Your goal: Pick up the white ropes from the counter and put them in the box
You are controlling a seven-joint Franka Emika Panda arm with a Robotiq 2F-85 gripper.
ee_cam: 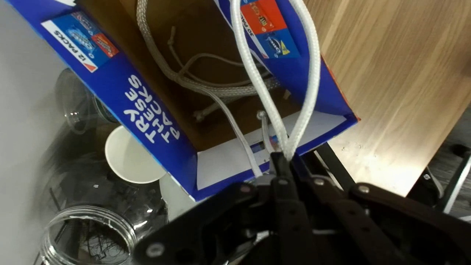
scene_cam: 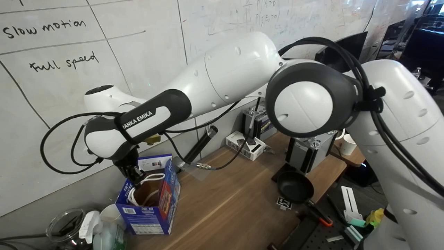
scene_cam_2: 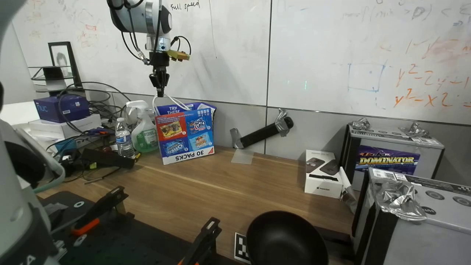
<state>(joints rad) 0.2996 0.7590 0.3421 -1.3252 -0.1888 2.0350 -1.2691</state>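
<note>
Your gripper [ee_cam: 289, 159] is clamped on white rope [ee_cam: 314, 73]; the loop's long axis runs from it out over the box [scene_cam_2: 186, 136], near the back edge of the bench [scene_cam_2: 206, 184].

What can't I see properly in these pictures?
Whether the white rope is one piece or several: wrist view; strands cross and run past the top edge.
Some of the floor in the blue box: wrist view; rope and the top edge hide it.
Bottom of the clear jar: an exterior view; cut off by the bottom edge.
What the black frame shows: an exterior view; too small.
</note>
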